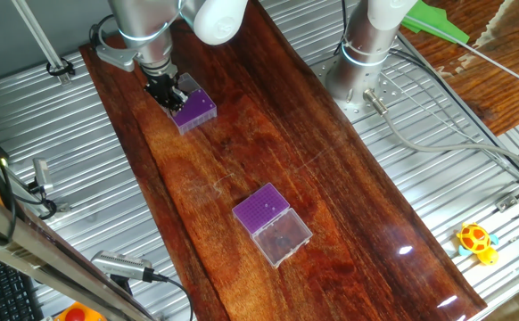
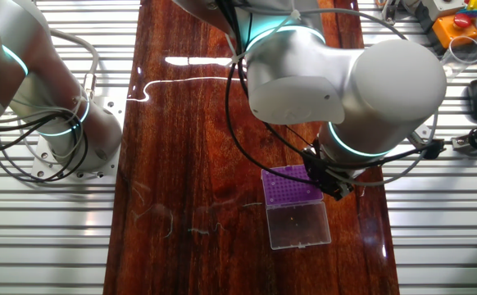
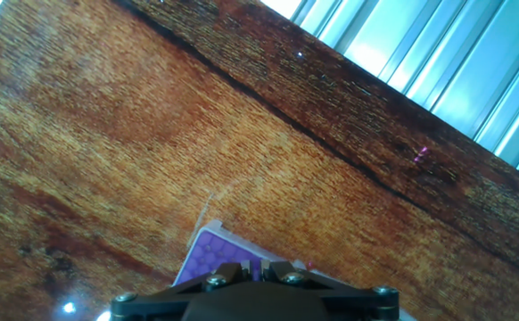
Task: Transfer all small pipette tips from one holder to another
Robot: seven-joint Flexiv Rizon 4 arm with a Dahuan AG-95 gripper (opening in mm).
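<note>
A purple pipette-tip holder [image 1: 197, 109] stands at the far end of the wooden board; I also see this holder [image 2: 290, 187] in the other fixed view, with a clear box part [image 2: 300, 225] beside it. My gripper [image 1: 165, 90] hangs low at the holder's edge, and the gripper [image 2: 330, 182] touches or nearly touches its side. In the hand view the holder's purple top [image 3: 208, 257] lies just ahead of my fingertips [image 3: 228, 272]. The jaws stand close together with only a thin slit between them. No tip shows in the slit. A second holder [image 1: 264, 210] with a clear base stands mid-board.
A second robot's base [image 1: 359, 76] stands beside the board, with cables [image 1: 438, 134] over the ribbed metal table. A yellow toy [image 1: 476, 241] lies at the right edge. A tiny pink speck [image 3: 423, 153] lies on the wood near the board's edge.
</note>
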